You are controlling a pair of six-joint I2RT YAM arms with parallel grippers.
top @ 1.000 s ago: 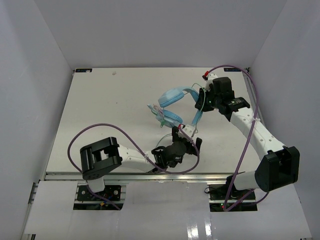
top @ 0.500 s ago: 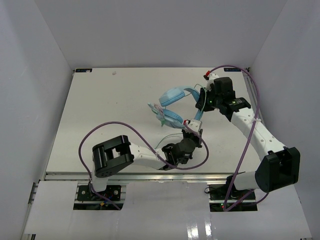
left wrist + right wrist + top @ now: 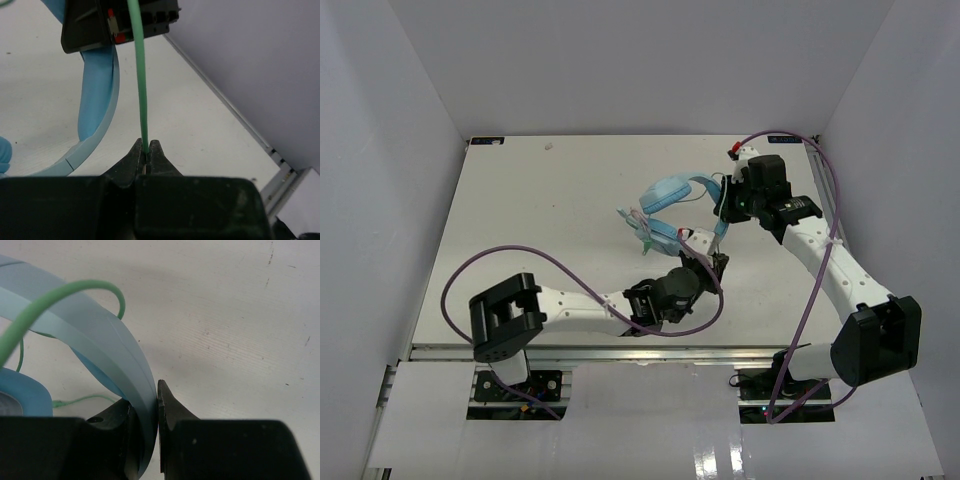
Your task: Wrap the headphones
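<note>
The light blue headphones (image 3: 665, 192) are hanging above the white tabletop (image 3: 540, 230), between the two arms. The right end effector (image 3: 150, 407) is squeezing the headband (image 3: 95, 335). Its two black fingers are pressing on the flat blue band from both sides. The left end effector (image 3: 146, 152) is pinching the thin green cable (image 3: 138, 75), and its fingertips are closing tight on it. From that pinch, the cable is going straight and tight up toward the right end effector. In the right wrist view, the green cable is curving over the headband, and a little more of it is lying on the tabletop beside a blue ear cup (image 3: 25, 390). A purple cable (image 3: 520, 262) is looping along the left arm.
</note>
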